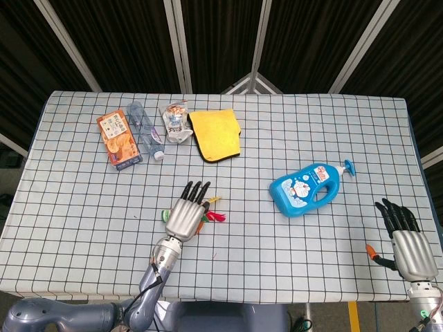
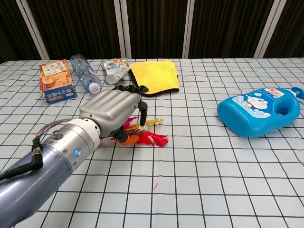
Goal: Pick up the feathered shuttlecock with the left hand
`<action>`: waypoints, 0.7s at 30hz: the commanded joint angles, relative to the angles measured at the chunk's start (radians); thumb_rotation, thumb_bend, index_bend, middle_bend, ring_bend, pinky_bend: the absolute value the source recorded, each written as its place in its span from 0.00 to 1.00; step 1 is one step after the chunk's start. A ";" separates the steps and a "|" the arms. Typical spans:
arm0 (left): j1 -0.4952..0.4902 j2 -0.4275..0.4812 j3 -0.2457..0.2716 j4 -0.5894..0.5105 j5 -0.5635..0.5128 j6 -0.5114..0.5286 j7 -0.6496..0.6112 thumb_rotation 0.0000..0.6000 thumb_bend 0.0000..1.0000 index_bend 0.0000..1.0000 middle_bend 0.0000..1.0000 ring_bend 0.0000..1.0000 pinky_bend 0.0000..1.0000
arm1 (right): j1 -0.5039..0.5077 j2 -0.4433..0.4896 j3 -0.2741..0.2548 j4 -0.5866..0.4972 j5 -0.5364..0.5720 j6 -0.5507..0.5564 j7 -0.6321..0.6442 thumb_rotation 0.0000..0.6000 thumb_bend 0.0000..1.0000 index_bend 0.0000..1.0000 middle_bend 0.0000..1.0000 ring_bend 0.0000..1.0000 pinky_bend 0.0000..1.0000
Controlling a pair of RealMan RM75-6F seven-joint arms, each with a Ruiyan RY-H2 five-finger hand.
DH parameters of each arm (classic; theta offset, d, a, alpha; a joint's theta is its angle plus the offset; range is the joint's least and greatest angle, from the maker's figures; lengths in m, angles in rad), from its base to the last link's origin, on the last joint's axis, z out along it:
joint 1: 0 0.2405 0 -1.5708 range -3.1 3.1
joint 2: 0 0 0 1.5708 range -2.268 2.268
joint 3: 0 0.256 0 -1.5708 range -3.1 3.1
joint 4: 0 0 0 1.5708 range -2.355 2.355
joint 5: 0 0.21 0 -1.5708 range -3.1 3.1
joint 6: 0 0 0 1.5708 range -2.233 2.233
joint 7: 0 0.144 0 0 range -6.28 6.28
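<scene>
The feathered shuttlecock lies on the checked tablecloth near the front middle, its pink, red and yellow feathers pointing right. In the head view its green base peeks out to the left of my left hand. That hand hovers directly over the shuttlecock, fingers curved down and apart, covering its middle. The orange thumb tip sits at the feathers; no closed grip shows. My right hand lies open at the table's right front edge, fingers spread, holding nothing.
A blue detergent bottle lies right of centre. Along the back left are a yellow cloth, a crumpled wrapper, a lying water bottle and an orange box.
</scene>
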 commanded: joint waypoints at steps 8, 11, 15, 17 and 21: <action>-0.006 -0.011 0.011 0.013 -0.003 0.004 -0.018 1.00 0.56 0.51 0.03 0.00 0.00 | 0.001 -0.001 0.001 -0.003 0.003 -0.002 -0.007 1.00 0.33 0.00 0.00 0.00 0.00; -0.005 -0.011 0.014 0.015 -0.008 0.006 -0.022 1.00 0.57 0.53 0.03 0.00 0.00 | -0.001 -0.002 0.001 -0.001 0.003 0.000 -0.006 1.00 0.33 0.00 0.00 0.00 0.00; -0.002 -0.008 0.017 0.010 -0.007 0.011 -0.030 1.00 0.58 0.55 0.04 0.00 0.00 | -0.001 -0.002 0.001 0.000 0.002 0.002 -0.005 1.00 0.33 0.00 0.00 0.00 0.00; -0.001 -0.002 0.019 0.005 -0.003 0.014 -0.033 1.00 0.58 0.56 0.04 0.00 0.00 | -0.001 -0.001 0.001 0.000 0.003 0.002 -0.004 1.00 0.33 0.00 0.00 0.00 0.00; 0.002 0.015 0.015 -0.016 0.000 0.025 -0.044 1.00 0.58 0.56 0.04 0.00 0.00 | -0.001 -0.001 0.001 0.001 0.002 0.002 -0.004 1.00 0.33 0.00 0.00 0.00 0.00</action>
